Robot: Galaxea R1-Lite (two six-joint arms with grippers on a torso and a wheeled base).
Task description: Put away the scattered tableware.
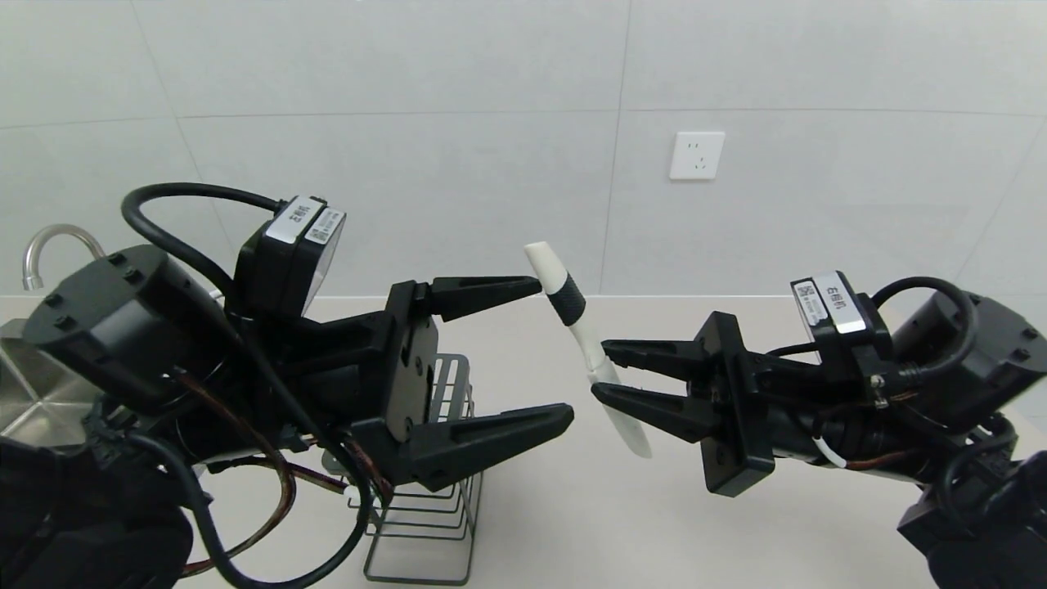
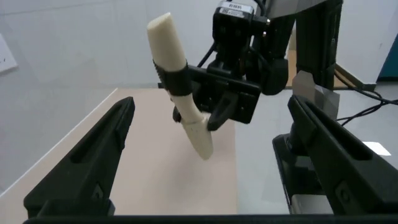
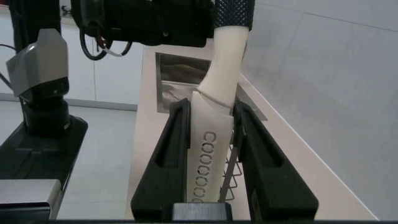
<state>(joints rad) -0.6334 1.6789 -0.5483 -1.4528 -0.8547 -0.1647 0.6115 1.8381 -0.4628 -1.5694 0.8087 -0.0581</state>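
Right gripper first: its two black, wedge-shaped plastic fingers are clamped flat on either side of the white utensil, pinching the broad lower part. In the right wrist view that pinched section is a smooth, matte, cream-white slab with a row of small oval holes running down it. Above the grip it narrows into a rounded neck, then meets a black band with a fine knurled texture. Past the band there's a plain white stub with a blunt rounded end.

The utensil is up in the air over the countertop. It's tilted, handle end high and toward the wall, the flat tapered end low and pointing down below the fingers.

Across to the left gripper: jaws spread wide apart, nothing in them, long dark tapered fingers with ribbed inner faces. The utensil's handle stands in the gap between them. The left wrist view shows space on both sides.

Below the left gripper stands a thin grey wire rack, an upright frame of slim rods on the pale beige, smooth countertop. Far left sit a brushed steel sink and a curved chrome faucet. Behind is a wall of large glossy pale tiles with a white square socket.
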